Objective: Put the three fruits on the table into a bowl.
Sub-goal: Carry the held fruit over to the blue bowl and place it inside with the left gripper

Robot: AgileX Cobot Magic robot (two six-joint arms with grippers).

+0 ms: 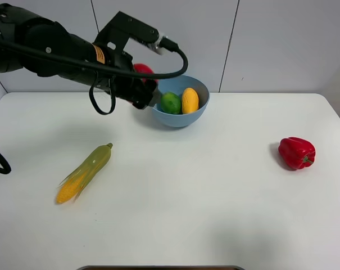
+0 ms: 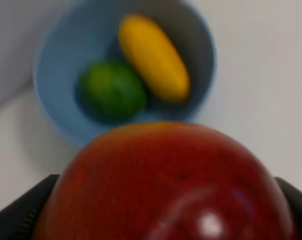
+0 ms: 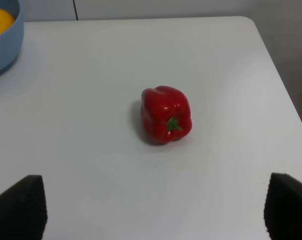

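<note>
Exterior high view: the left gripper (image 1: 143,85) holds the red fruit (image 1: 142,70) just beside the bowl (image 1: 181,117), on its wall-ward, corn-ward side. The lime (image 1: 171,103) and the mango (image 1: 190,100) already lie inside. A corn cob (image 1: 85,172) and a bell pepper (image 1: 297,152) rest on the table (image 1: 186,214), well apart from the bowl.

Left wrist view: the red fruit (image 2: 163,182) sits clamped between the fingers (image 2: 21,222); the bowl (image 2: 56,107) lies directly ahead of it, the mango's (image 2: 153,56) long axis slanting across the hollow beside the lime (image 2: 112,90).

Right wrist view: the right gripper's fingers (image 3: 18,205) stand wide apart and empty, aimed at the bell pepper (image 3: 165,114); the bowl (image 3: 5,47) is far off. The left arm is clearly nearer.
</note>
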